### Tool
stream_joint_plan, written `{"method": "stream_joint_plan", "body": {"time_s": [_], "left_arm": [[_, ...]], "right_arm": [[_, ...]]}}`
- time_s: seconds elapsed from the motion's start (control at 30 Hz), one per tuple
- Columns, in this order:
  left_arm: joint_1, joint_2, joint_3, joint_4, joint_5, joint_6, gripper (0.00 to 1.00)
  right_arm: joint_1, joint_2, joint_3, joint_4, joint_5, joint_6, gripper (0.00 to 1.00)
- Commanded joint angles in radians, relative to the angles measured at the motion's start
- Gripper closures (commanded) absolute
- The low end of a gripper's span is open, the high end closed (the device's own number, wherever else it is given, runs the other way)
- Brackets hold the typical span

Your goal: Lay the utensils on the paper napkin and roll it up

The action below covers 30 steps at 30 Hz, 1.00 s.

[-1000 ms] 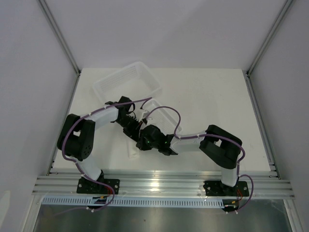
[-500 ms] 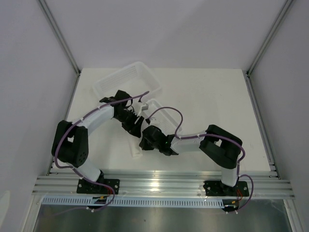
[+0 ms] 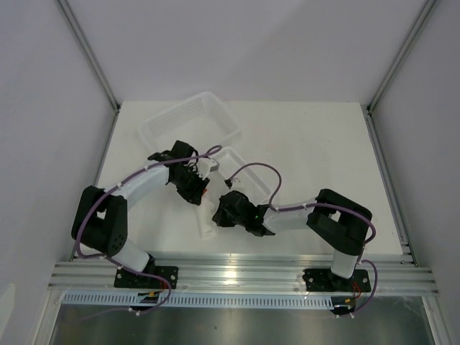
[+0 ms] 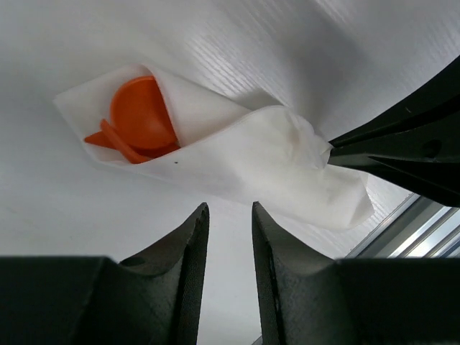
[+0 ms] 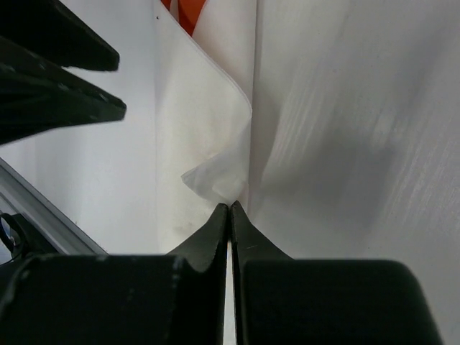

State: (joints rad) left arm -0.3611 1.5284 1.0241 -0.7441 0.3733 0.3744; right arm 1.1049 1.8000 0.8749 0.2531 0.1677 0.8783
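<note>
Now the paper napkin [image 4: 244,154] lies on the bench [image 4: 65,223], folded over the orange utensils [image 4: 136,118]. My right hand [image 5: 230,208] is clamped on its crumpled end; my left hand [image 4: 228,215] waits beside it, slightly apart and empty. I judge the paper soft and easy to tear, so I would press near the stiff utensils.

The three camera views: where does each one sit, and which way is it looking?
Top external: fixed above and behind, looking down on the table; both arms show.
Left wrist: on the left arm, looking past the left hand at the paper napkin wrapping the utensils.
Right wrist: on the right arm, looking past the right hand, pinched on the napkin.
Both wrist views share the napkin and each other's hand.
</note>
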Motion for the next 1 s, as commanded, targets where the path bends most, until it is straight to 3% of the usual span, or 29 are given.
{"method": "stream_joint_plan", "body": {"time_s": [0.0,0.43,0.57,0.67,0.83,0.97], "left_arm": [[-0.055,0.032,-0.021,0.054,-0.037,0.020,0.66],[-0.131,0.130,-0.024,0.091,-0.054,0.020,0.62],[-0.148,0.151,0.002,0.066,-0.070,0.014,0.58],[-0.148,0.174,0.024,0.055,-0.059,0.001,0.59],[-0.151,0.211,0.044,0.035,-0.043,-0.011,0.59],[-0.157,0.213,0.044,0.038,-0.050,-0.009,0.57]], "right_arm": [[0.004,-0.027,-0.025,0.051,0.016,0.045,1.00],[-0.004,-0.047,-0.094,0.130,0.006,0.080,0.98],[-0.004,-0.079,-0.097,0.104,0.032,0.071,0.70],[-0.004,-0.102,-0.097,0.077,0.058,0.060,0.61],[-0.007,-0.090,-0.085,0.069,0.061,0.059,0.63],[-0.022,-0.050,-0.068,0.038,0.053,0.088,0.75]]}}
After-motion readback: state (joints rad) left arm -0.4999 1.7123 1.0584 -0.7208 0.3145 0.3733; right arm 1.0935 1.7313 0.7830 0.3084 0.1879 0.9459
